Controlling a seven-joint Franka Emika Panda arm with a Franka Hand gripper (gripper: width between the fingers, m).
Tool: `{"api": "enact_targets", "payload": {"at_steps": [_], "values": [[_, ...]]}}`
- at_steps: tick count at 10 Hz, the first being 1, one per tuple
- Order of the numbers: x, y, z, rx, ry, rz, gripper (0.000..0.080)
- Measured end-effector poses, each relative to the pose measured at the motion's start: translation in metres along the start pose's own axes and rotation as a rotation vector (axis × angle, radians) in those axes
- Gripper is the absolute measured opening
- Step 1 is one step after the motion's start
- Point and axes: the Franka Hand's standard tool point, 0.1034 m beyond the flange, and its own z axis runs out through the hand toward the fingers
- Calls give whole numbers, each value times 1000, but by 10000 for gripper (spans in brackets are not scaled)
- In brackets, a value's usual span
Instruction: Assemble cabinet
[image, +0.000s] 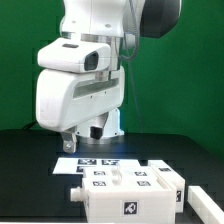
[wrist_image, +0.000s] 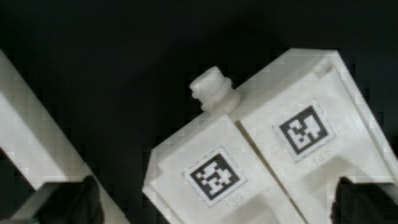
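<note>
The tool (wrist_image: 222, 203) hangs above the white cabinet (image: 125, 193), which lies on the black table (image: 30, 172). The tool's two fingers stand wide apart and hold nothing.

cabinet (image: 100, 200) cut off at ext. view's bottom, marker board (image: 98, 160) partly hidden

Glossy white robot arm (image: 75, 95) of rounded moulded shells, with a black joint cap (image: 160, 15) at two o'clock; its gripper (wrist_image: 217, 200) has black fingers (wrist_image: 71, 200).
</note>
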Motion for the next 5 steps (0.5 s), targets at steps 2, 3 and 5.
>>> {"api": "enact_targets", "payload": {"at_steps": [2,3,5], "values": [[-5,7,2,-44,-6,-287,649],[-8,8,3,-48,-8,-359,649],[-13,10,3,-49,-32,-504,649]]}}
